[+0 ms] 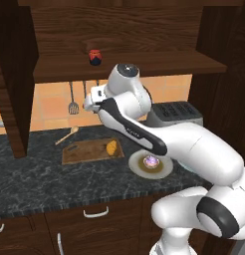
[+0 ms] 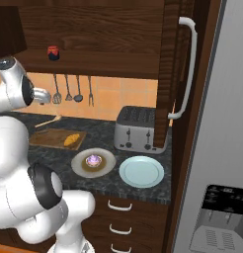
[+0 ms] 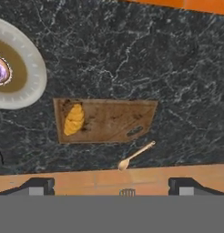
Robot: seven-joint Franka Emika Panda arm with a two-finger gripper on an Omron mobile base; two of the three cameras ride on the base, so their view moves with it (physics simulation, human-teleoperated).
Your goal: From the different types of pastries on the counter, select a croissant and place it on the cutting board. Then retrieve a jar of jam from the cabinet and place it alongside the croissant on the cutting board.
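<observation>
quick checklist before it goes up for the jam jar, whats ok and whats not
1. Croissant lying on the cutting board: ok.
2. Free board space beside the croissant for the jar: ok, most of the board is bare in the hand view.
3. Jar of jam upright on the cabinet shelf, nothing around it: ok.
4. End effector open and holding nothing: ok, fingers stand wide apart.
5. Wooden spoon off the board, on the counter: ok.
6. Arm's path up to the shelf free of the shelf edge: cannot tell.
</observation>
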